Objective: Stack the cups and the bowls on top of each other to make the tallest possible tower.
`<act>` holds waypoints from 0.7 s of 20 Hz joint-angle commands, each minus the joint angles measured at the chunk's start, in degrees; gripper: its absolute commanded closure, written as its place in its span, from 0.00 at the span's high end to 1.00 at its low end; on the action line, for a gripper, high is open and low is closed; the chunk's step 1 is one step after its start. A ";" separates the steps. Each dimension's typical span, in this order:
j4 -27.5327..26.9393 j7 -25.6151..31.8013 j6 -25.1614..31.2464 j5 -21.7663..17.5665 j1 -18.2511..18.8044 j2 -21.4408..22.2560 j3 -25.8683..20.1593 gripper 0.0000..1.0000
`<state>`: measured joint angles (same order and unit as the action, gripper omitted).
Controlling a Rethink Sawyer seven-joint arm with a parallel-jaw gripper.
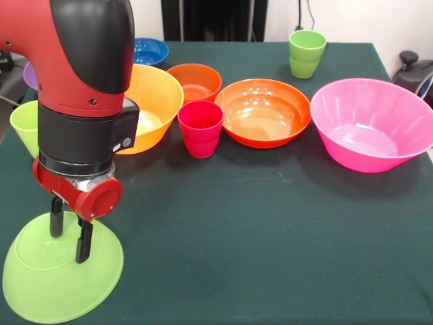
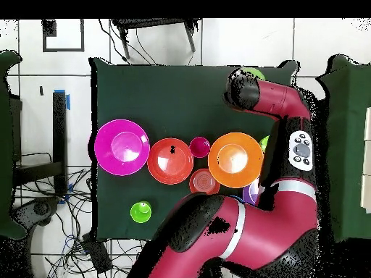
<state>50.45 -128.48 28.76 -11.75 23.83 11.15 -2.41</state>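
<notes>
The gripper hangs low over the lime green bowl, which lies rim-down at the near left corner of the table in the front view. The two black fingers stand fully open, with nothing held; the tips are at the bowl's flat base, but I cannot tell if they touch it. The bowl's lower edge is cut off by the picture's bottom.

No tower is built here: the bowls and cups stand singly in a row across the middle of the table. From right to left in the front view: the large pink bowl, close to the table's right edge, the medium orange bowl, the red-pink cup, the small dark orange bowl and the yellow-orange bowl. A green cup stands alone near the far edge. The near half of the table, right of the lime bowl, is open cloth.

The arm hides much: only slivers of the purple bowl and of a second green cup show, and the blue bowl is partly covered. In the overhead view the arm covers the lime bowl almost entirely.
</notes>
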 commanded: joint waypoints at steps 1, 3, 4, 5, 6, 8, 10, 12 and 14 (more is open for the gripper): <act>0.44 1.28 -2.08 -3.23 -0.89 -7.00 -1.80 1.00; 0.08 1.68 -1.94 -3.06 -0.64 -7.38 -2.10 1.00; -0.13 1.71 -1.66 -2.96 -0.65 -7.36 -2.07 1.00; -0.12 1.64 -1.60 -2.92 -0.71 -7.29 -2.02 1.00; -0.42 2.13 -1.23 -2.77 -0.54 -7.40 -2.39 1.00; -0.39 2.68 -0.93 -2.62 -0.38 -7.39 -2.79 1.00; -0.39 3.25 -0.25 -2.51 -0.30 -7.41 -3.06 1.00; -0.35 4.02 0.76 -2.25 -0.11 -7.52 -3.56 1.00; -0.47 4.31 2.07 -1.57 0.16 -7.91 -4.21 1.00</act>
<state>47.92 -128.48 28.70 -11.41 23.75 9.83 -2.05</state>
